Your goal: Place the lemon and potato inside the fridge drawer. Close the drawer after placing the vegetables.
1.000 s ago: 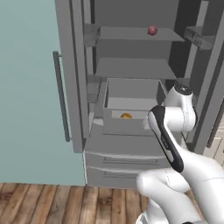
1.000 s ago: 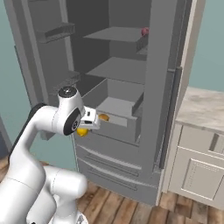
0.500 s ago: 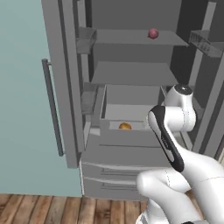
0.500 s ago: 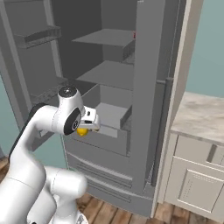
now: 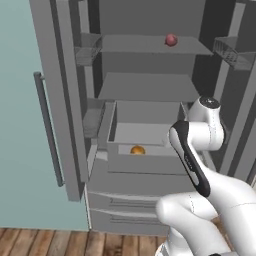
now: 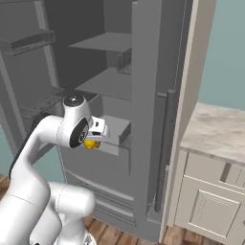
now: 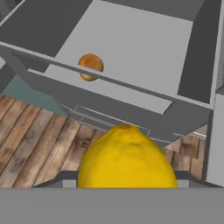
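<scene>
Gripper (image 6: 92,142) jaws are clamping on the one lemon (image 7: 127,158), holding it just outside the front panel of the fridge drawer (image 5: 145,161), which is standing pulled out below the shelves. One potato (image 5: 138,149) is lying inside that drawer, near its front wall and toward its left side. One small dark red ball (image 5: 171,40) is resting on the top shelf (image 5: 145,46), well above the drawer. No brand, label or writing is showing anywhere except the small pale lettering on the arm's black strip. Seen from the hand, the lemon is sitting big and close below the drawer's front edge, with the potato (image 7: 90,66) beyond it; the right base camera is showing the lemon (image 6: 90,143) as a yellow patch under the hand, beside a pale counter (image 6: 217,134) right of the fridge.
</scene>
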Available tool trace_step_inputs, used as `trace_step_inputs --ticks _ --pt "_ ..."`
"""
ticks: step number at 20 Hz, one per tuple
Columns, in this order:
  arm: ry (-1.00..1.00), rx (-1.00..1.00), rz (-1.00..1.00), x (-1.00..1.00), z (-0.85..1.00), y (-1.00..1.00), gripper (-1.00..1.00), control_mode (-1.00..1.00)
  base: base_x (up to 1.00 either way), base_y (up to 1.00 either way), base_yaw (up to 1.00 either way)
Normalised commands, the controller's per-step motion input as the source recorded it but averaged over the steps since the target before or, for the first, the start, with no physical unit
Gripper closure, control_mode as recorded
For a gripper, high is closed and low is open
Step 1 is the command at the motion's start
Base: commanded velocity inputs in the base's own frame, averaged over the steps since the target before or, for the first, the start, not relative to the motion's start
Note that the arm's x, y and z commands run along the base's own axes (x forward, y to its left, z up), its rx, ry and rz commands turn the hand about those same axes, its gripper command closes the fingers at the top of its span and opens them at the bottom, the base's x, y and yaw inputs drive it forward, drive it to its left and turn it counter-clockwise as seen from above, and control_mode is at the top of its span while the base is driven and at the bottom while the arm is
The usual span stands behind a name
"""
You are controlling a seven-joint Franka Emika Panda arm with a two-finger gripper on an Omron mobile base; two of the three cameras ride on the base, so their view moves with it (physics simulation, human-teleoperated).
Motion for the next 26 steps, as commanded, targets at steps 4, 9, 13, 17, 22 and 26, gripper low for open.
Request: trace_step_inputs --ticks 4,9,13,17,22,26 --pt "0.00 0.00 0.00 0.00 0.00 0.00 1.00 1.00 0.30 -0.34 0.00" --pt "0.00 0.00 0.00 0.00 0.00 0.00 1.00 1.00 0.42 -0.02 0.00" --pt "0.00 0.00 0.00 0.00 0.00 0.00 1.00 1.00 0.41 0.00 0.00" --pt "0.00 0.00 0.00 0.00 0.00 0.00 1.00 1.00 0.40 -0.01 0.00" --pt "0.00 0.00 0.00 0.00 0.00 0.00 1.00 1.00 0.41 0.00 0.00" --pt "0.00 0.00 0.00 0.00 0.00 0.00 1.00 1.00 0.37 0.00 0.00"
